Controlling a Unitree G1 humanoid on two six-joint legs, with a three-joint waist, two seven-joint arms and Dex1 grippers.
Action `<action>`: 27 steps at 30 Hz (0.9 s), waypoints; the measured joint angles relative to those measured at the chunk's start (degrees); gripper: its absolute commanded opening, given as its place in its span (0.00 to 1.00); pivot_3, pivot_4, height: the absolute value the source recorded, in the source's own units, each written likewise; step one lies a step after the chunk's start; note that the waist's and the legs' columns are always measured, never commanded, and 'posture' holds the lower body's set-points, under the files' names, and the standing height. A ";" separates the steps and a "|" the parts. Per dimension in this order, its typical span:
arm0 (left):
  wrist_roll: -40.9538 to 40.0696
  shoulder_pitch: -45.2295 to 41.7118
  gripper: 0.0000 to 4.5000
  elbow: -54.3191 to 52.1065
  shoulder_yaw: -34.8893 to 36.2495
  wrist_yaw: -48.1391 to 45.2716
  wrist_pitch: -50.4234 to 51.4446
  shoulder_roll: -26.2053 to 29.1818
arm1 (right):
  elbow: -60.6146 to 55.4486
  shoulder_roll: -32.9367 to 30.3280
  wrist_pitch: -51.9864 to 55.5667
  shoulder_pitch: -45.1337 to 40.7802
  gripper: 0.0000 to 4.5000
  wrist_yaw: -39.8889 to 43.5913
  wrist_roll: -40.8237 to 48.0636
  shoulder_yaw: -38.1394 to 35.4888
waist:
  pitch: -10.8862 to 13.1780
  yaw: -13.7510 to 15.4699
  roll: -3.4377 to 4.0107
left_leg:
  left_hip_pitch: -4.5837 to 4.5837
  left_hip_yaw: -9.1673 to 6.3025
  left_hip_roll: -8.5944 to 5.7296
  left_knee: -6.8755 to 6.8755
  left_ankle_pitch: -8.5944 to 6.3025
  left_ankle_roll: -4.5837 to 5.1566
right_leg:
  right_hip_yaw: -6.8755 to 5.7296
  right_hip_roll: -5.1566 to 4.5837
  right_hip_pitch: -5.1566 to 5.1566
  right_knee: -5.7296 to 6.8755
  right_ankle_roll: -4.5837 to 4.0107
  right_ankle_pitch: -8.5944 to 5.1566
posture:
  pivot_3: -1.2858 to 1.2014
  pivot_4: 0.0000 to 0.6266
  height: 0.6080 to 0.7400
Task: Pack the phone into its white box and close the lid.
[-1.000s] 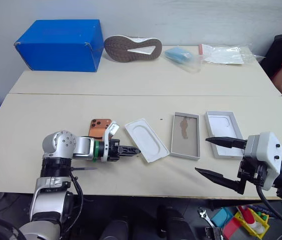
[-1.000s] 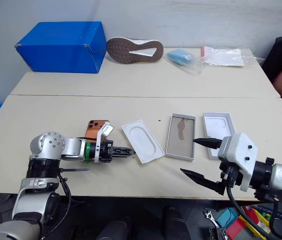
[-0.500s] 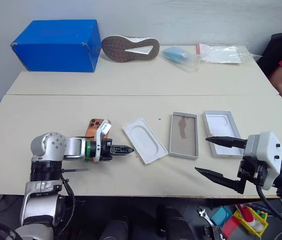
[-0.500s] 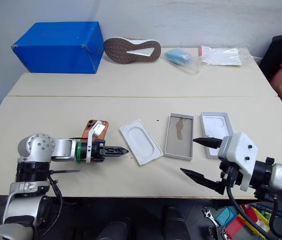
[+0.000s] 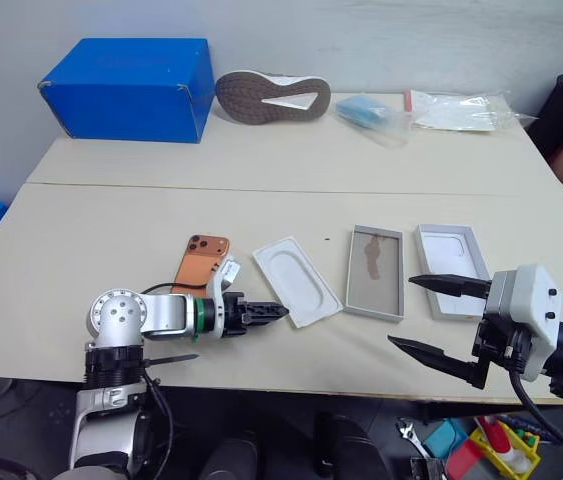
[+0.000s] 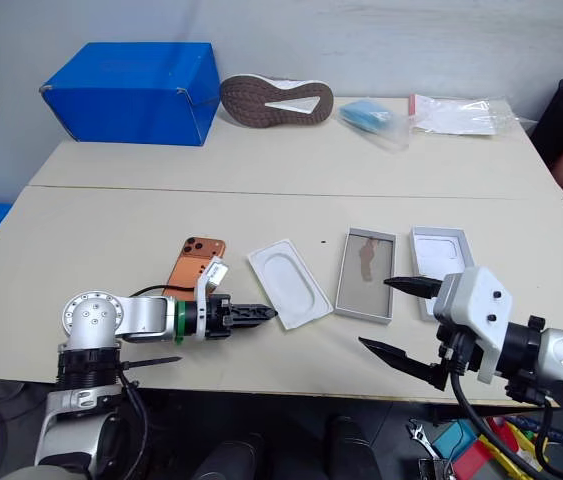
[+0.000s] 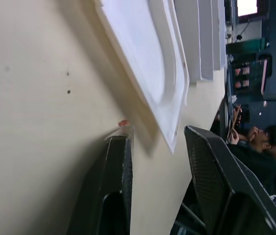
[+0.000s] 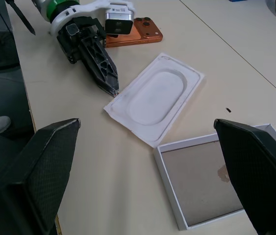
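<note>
Matt cardboard white box (image 5: 374, 271), glossy orange phone (image 5: 201, 262), smooth matt table (image 5: 111, 220)

no readable text, label or brand on anything
</note>
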 measured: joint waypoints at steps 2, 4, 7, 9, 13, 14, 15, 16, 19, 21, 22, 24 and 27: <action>-1.11 -0.15 0.39 0.38 0.90 2.64 -0.01 -1.18 | 0.00 0.00 0.00 0.00 1.00 -0.08 0.00 0.00 | -0.02 0.00 -0.02 | 0.01 0.00 0.00 0.00 0.00 0.00 | 0.00 -0.01 0.01 0.01 0.00 0.00 | 0.52 0.24 1.00; -2.21 -0.15 0.39 0.50 1.52 5.35 -0.08 -2.58 | 0.00 0.00 -0.01 -0.03 1.00 -0.14 -0.02 0.00 | -0.03 0.09 -0.04 | 0.01 -0.01 0.00 0.02 0.00 0.00 | -0.01 0.00 0.02 0.01 0.00 0.00 | 0.52 0.24 1.00; -3.31 -0.15 0.39 0.59 2.35 7.84 -0.10 -3.79 | 0.00 0.00 -0.02 0.00 1.00 -0.21 -0.33 0.00 | -0.04 0.14 -0.05 | 0.01 -0.01 -0.01 0.03 0.00 -0.01 | -0.02 -0.01 0.02 0.01 0.00 0.00 | 0.52 0.24 1.00; -4.03 -0.15 0.39 0.69 2.40 9.30 -0.22 -4.73 | 0.00 0.00 -0.02 0.02 1.00 -0.27 -0.42 0.00 | -0.04 0.20 -0.06 | 0.00 -0.01 -0.01 0.04 0.00 -0.01 | -0.02 -0.01 0.03 0.01 0.00 0.00 | 0.52 0.24 1.00; -4.61 -0.53 0.26 1.98 2.95 11.12 -0.29 -5.78 | 0.00 0.03 -0.02 0.14 1.00 -0.40 -0.45 0.00 | -0.05 0.23 -0.07 | 0.01 -0.01 -0.01 0.04 0.00 -0.01 | -0.03 0.00 0.04 0.00 0.00 0.00 | 0.52 0.24 1.00; -4.64 -0.74 0.21 2.38 3.17 11.49 -0.29 -6.20 | 0.00 0.03 -0.02 0.17 1.00 -0.43 -0.46 0.00 | -0.05 0.23 -0.07 | 0.02 0.00 -0.02 0.04 0.00 -0.01 | -0.03 0.00 0.05 0.00 0.00 0.00 | 0.52 0.24 1.00; -4.72 -1.03 0.14 2.58 3.45 11.64 -0.20 -6.40 | 0.00 0.03 -0.02 0.20 1.00 -0.46 -0.47 0.00 | -0.09 0.28 -0.06 | 0.05 -0.01 -0.02 0.04 0.00 -0.01 | -0.04 0.00 0.09 0.00 0.00 0.00 | 0.52 0.24 1.00; -4.85 -1.38 0.09 2.87 3.58 11.76 -0.03 -6.51 | 0.00 0.03 -0.02 0.21 1.00 -0.51 -0.47 0.00 | -0.11 0.36 -0.03 | 0.12 -0.04 -0.02 0.04 -0.01 -0.02 | -0.07 -0.01 0.20 -0.03 0.00 0.00 | 0.52 0.24 1.00; -5.09 -2.04 0.00 3.82 4.16 11.82 0.00 -7.09 | -0.01 0.03 -0.02 0.52 1.00 -0.56 -0.47 -0.01 | -0.16 0.54 0.05 | 0.46 -0.24 -0.01 0.04 -0.01 -0.03 | -0.25 -0.02 0.67 -0.19 0.00 0.00 | 0.52 0.24 1.00; -5.10 -2.25 0.00 4.60 4.58 11.84 -0.06 -7.17 | -0.04 0.03 -0.02 0.77 1.00 -0.57 -0.47 -0.03 | -0.16 0.54 0.05 | 0.58 -0.29 -0.01 0.04 -0.03 -0.05 | -0.28 -0.02 0.82 -0.21 0.00 0.00 | 0.52 0.24 1.00; -5.09 -2.35 0.00 4.81 4.66 11.83 -0.01 -7.17 | -0.04 0.03 -0.02 0.88 1.00 -0.58 -0.47 -0.03 | -0.17 0.53 0.05 | 0.60 -0.29 -0.01 0.03 -0.03 -0.05 | -0.28 -0.02 0.83 -0.21 0.01 -0.01 | 0.52 0.24 1.00; -5.12 -2.52 0.00 5.12 4.75 11.70 0.02 -7.02 | -0.05 0.03 -0.02 0.93 1.00 -0.67 -0.47 -0.03 | -0.17 0.54 0.06 | 0.60 -0.32 -0.01 0.03 -0.03 -0.06 | -0.30 -0.03 0.83 -0.20 0.01 -0.01 | 0.52 0.24 1.00; -5.65 -2.64 0.00 5.68 4.68 11.00 0.03 -6.12 | -0.10 0.03 -0.02 1.02 1.00 -0.73 -0.46 -0.03 | -0.16 0.48 0.05 | 0.60 -0.33 0.00 0.03 -0.04 -0.08 | -0.31 -0.02 0.83 -0.20 0.01 -0.01 | 0.52 0.24 1.00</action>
